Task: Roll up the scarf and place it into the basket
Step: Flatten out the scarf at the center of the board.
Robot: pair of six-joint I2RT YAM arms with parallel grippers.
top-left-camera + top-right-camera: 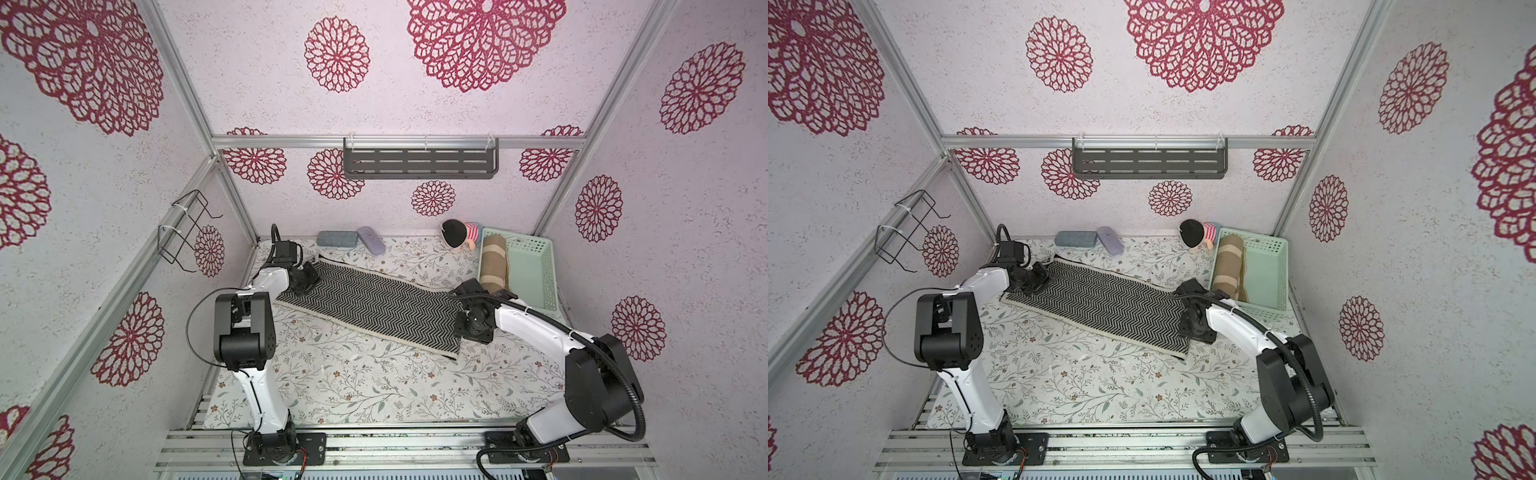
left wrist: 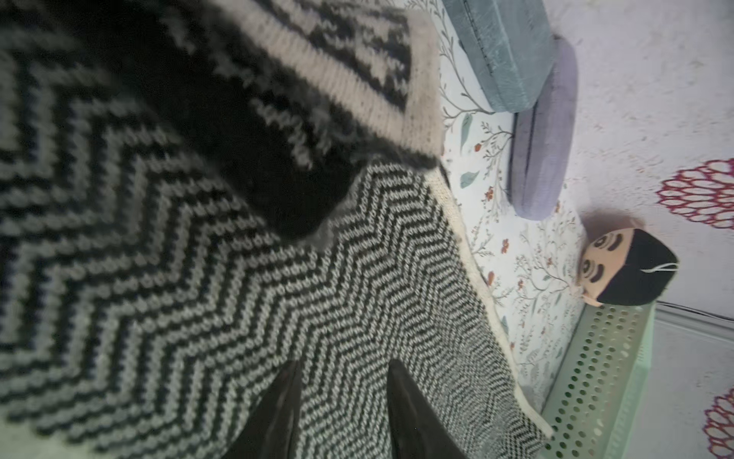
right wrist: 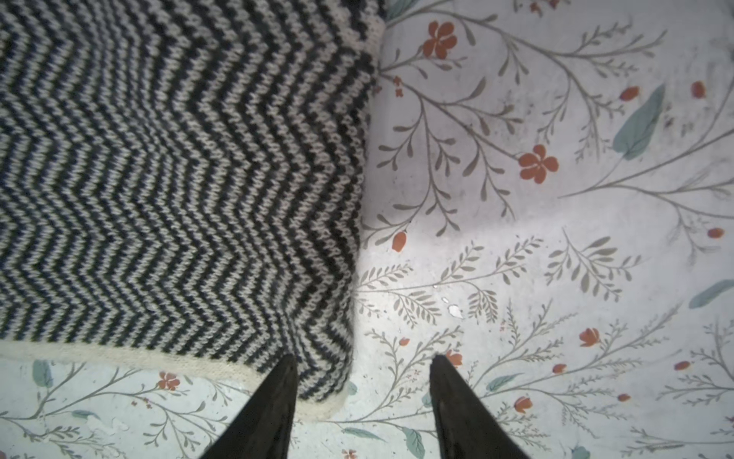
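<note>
Scarf (image 1: pixel 370 307) spread on floral table (image 1: pixel 353 382) | right tool (image 3: pixel 363 357) parted, empty | left tool (image 2: pixel 343 363) seemingly likewise | rosette-papered walls (image 1: pixel 374 208)

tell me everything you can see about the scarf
The scarf is a knitted strip in a black-and-white zigzag pattern with a cream border. It lies spread flat and unrolled, diagonally on the floral table, one end near the basket. At the other end a corner is flipped back over it, beside the open left end effector, which hangs over the knit. The open right end effector straddles the edge by a corner at the basket end; neither grips it.
</note>
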